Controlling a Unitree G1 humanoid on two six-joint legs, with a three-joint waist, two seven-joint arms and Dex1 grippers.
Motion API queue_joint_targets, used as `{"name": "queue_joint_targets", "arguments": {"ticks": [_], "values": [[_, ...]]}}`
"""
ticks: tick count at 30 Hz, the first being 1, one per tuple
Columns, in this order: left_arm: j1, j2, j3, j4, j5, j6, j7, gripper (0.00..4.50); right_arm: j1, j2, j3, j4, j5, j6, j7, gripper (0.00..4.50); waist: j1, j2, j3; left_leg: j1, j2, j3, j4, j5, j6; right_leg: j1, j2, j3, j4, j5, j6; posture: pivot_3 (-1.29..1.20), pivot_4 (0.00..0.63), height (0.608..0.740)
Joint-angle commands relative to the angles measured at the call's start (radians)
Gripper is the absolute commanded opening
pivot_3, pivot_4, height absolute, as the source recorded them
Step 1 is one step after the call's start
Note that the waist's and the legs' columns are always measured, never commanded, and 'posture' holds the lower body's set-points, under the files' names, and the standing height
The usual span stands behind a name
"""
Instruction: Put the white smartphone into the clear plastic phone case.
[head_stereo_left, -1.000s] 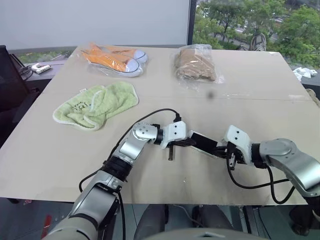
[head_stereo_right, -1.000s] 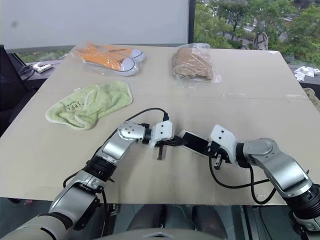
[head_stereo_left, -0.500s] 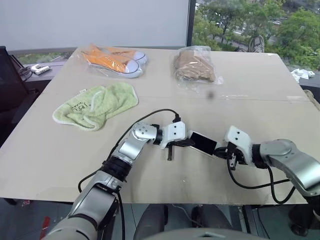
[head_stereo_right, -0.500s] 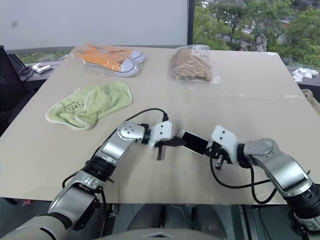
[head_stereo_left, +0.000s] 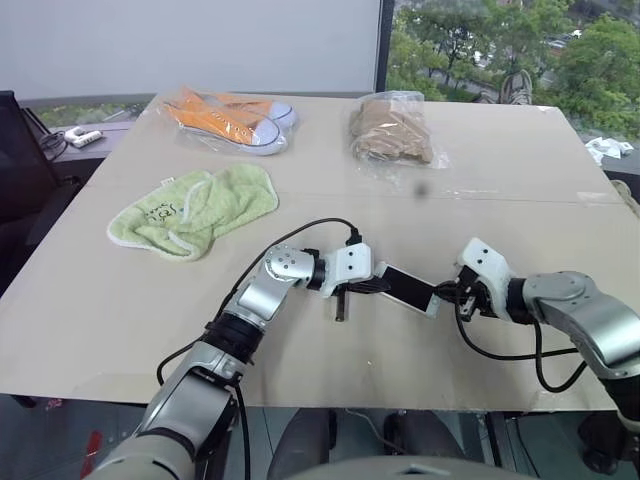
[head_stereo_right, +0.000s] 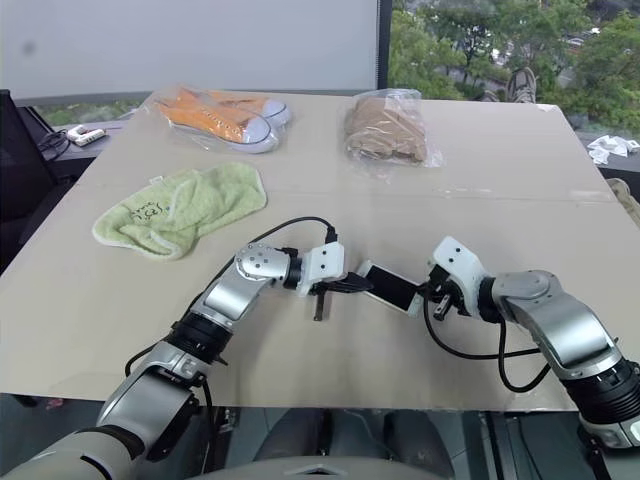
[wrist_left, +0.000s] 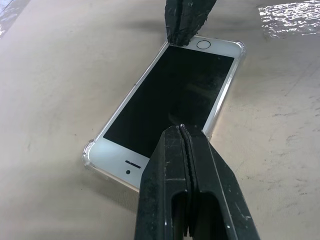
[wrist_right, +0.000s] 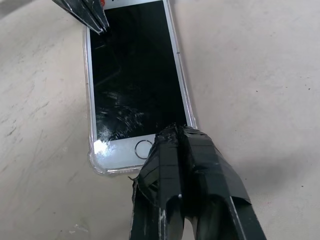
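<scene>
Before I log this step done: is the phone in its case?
In: clear plastic phone case rims the white smartphone at both visible ends; whether fully snapped, cannot tell.

Both arms reach in over the bench toward each other. The left gripper (wrist_left: 186, 131) points to the right and slightly down, its 2 black fingers (wrist_left: 167, 165) pressed together with no gap. The right gripper (wrist_right: 172, 134) points down and to the left, its 2 fingers (wrist_right: 165, 165) likewise closed tip to tip. Black cables loop from both wrists.
</scene>
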Motion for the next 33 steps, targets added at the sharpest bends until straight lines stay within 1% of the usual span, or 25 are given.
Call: {"name": "queue_joint_targets", "arguments": {"ticks": [1, 4, 7, 10, 13, 16, 18, 21, 22, 24, 25, 26, 27, 28, 29, 30, 31, 32, 33], "values": [[0.000, -0.001, 0.010, -0.026, 0.003, -0.002, 0.010, 0.00, 0.053, 0.002, 0.013, 0.046, 0.014, 0.045, 0.009, 0.04, 0.001, 0.000, 0.000, 0.000, 0.000, 0.000, 0.000, 0.000, 0.000, 0.000, 0.000, 0.000, 0.000, 0.000, 0.000, 0.00, 0.150, 0.740], [-0.002, -0.009, 0.022, -0.032, -0.015, -0.005, 0.012, 0.00, 0.058, 0.017, -0.059, -0.004, 0.080, -0.019, 0.063, 0.04, 0.004, 0.002, 0.002, -0.001, 0.000, 0.000, -0.001, 0.000, 0.000, -0.001, 0.000, 0.000, -0.001, 0.000, 0.000, 0.00, 0.150, 0.740], [0.004, -0.020, 0.047, -0.067, -0.059, 0.019, 0.009, 0.00, 0.074, 0.022, -0.128, -0.061, 0.152, -0.068, 0.116, 0.04, 0.003, 0.006, 0.006, -0.004, 0.000, 0.000, -0.003, 0.000, 0.000, -0.004, 0.000, 0.000, -0.002, 0.000, 0.000, 0.00, 0.150, 0.740], [0.014, -0.024, 0.089, -0.132, -0.119, 0.054, 0.011, 0.00, 0.087, 0.013, -0.171, -0.063, 0.160, -0.118, 0.124, 0.04, -0.001, 0.011, 0.013, -0.008, 0.000, 0.000, -0.003, 0.000, 0.000, -0.009, 0.000, 0.000, -0.002, 0.000, 0.000, 0.00, 0.150, 0.740], [0.030, -0.013, 0.158, -0.242, -0.198, 0.162, 0.039, 0.00, 0.117, 0.010, -0.227, -0.047, 0.148, -0.205, 0.122, 0.04, -0.004, 0.011, 0.014, -0.022, 0.000, 0.001, -0.002, 0.002, -0.002, -0.022, 0.000, 0.001, 0.001, 0.000, 0.000, 0.00, 0.150, 0.740], [0.091, 0.068, 0.225, -0.380, -0.242, 0.290, 0.062, 0.00, 0.180, -0.006, -0.302, -0.042, 0.139, -0.302, 0.140, 0.04, -0.006, 0.011, 0.014, -0.021, 0.000, 0.001, -0.004, 0.002, -0.003, -0.022, 0.000, 0.001, 0.000, 0.000, 0.000, 0.00, 0.150, 0.740], [0.154, 0.138, 0.271, -0.461, -0.256, 0.350, 0.077, 0.00, 0.221, 0.008, -0.376, -0.035, 0.197, -0.337, 0.174, 0.04, -0.011, 0.012, 0.015, -0.021, 0.000, 0.002, -0.006, 0.002, -0.002, -0.022, 0.000, 0.002, -0.001, 0.000, 0.000, 0.00, 0.150, 0.740], [0.305, 0.251, 0.419, -0.553, -0.323, 0.438, 0.093, 0.00, 0.284, -0.049, -0.452, 0.017, 0.197, -0.357, 0.221, 0.04, -0.012, 0.013, 0.016, -0.019, 0.000, 0.004, -0.007, 0.001, -0.001, -0.022, 0.000, 0.004, -0.002, 0.000, 0.000, 0.00, 0.150, 0.740], [0.342, 0.273, 0.455, -0.575, -0.344, 0.452, 0.098, 0.00, 0.301, -0.067, -0.466, 0.032, 0.199, -0.363, 0.244, 0.59, -0.011, 0.014, 0.017, -0.019, 0.001, 0.004, -0.007, 0.001, -0.001, -0.022, 0.000, 0.005, -0.002, 0.000, 0.000, 0.00, 0.150, 0.740], [0.398, 0.309, 0.517, -0.603, -0.380, 0.484, 0.112, 0.00, 0.319, -0.090, -0.514, 0.068, 0.253, -0.326, 0.283, 1.16, -0.005, 0.012, 0.019, -0.018, 0.001, 0.004, -0.007, 0.001, -0.001, -0.022, 0.000, 0.005, -0.003, 0.000, 0.000, 0.00, 0.150, 0.740], [0.417, 0.322, 0.536, -0.614, -0.390, 0.496, 0.119, 0.52, 0.326, -0.097, -0.529, 0.081, 0.264, -0.326, 0.294, 1.74, 0.001, 0.012, 0.020, -0.019, 0.001, 0.004, -0.007, 0.001, -0.001, -0.022, 0.000, 0.004, -0.002, 0.000, 0.000, 0.00, 0.150, 0.740], [0.447, 0.337, 0.563, -0.630, -0.408, 0.507, 0.116, 0.81, 0.348, -0.113, -0.542, 0.086, 0.269, -0.329, 0.318, 2.18, 0.008, 0.012, 0.021, -0.018, 0.001, 0.003, -0.007, 0.001, -0.001, -0.021, -0.001, 0.003, -0.002, 0.000, 0.000, 0.00, 0.150, 0.740], [0.475, 0.347, 0.580, -0.645, -0.413, 0.501, 0.116, 1.32, 0.369, -0.125, -0.549, 0.086, 0.262, -0.343, 0.336, 2.75, 0.012, 0.012, 0.021, -0.018, 0.001, 0.003, -0.006, 0.001, -0.001, -0.021, -0.001, 0.003, -0.002, 0.000, 0.000, 0.00, 0.150, 0.740], [0.500, 0.352, 0.593, -0.655, -0.411, 0.490, 0.121, 1.69, 0.386, -0.133, -0.558, 0.088, 0.256, -0.354, 0.345, 3.15, 0.017, 0.012, 0.021, -0.017, 0.001, 0.003, -0.006, 0.001, -0.001, -0.020, -0.001, 0.003, -0.002, 0.000, 0.000, 0.00, 0.150, 0.740], [0.524, 0.358, 0.602, -0.664, -0.412, 0.484, 0.121, 2.23, 0.401, -0.140, -0.567, 0.088, 0.256, -0.361, 0.354, 3.72, 0.019, 0.012, 0.021, -0.017, 0.001, 0.003, -0.006, 0.001, -0.001, -0.020, -0.001, 0.003, -0.002, 0.000, 0.000, 0.00, 0.150, 0.740], [0.544, 0.365, 0.604, -0.670, -0.407, 0.471, 0.117, 2.67, 0.412, -0.144, -0.575, 0.084, 0.256, -0.369, 0.361, 4.15, 0.019, 0.012, 0.021, -0.017, 0.001, 0.004, -0.007, 0.001, -0.001, -0.020, -0.001, 0.003, -0.002, 0.000, 0.000, 0.00, 0.150, 0.740], [0.557, 0.369, 0.603, -0.671, -0.399, 0.458, 0.118, 3.19, 0.419, -0.146, -0.585, 0.081, 0.258, -0.371, 0.363, 4.50, 0.018, 0.013, 0.021, -0.017, 0.001, 0.004, -0.007, 0.001, -0.001, -0.020, -0.001, 0.003, -0.002, 0.000, 0.000, 0.00, 0.150, 0.740], [0.567, 0.374, 0.601, -0.669, -0.392, 0.446, 0.118, 3.74, 0.427, -0.147, -0.594, 0.078, 0.262, -0.372, 0.367, 4.50, 0.018, 0.013, 0.021, -0.017, 0.001, 0.004, -0.007, 0.001, -0.001, -0.020, -0.001, 0.003, -0.002, 0.000, 0.000, 0.00, 0.150, 0.740], [0.575, 0.380, 0.596, -0.665, -0.385, 0.430, 0.111, 4.17, 0.435, -0.147, -0.601, 0.078, 0.262, -0.378, 0.371, 4.50, 0.018, 0.013, 0.021, -0.017, 0.001, 0.004, -0.007, 0.001, -0.001, -0.020, -0.001, 0.003, -0.002, 0.000, 0.000, 0.00, 0.150, 0.740]]}}
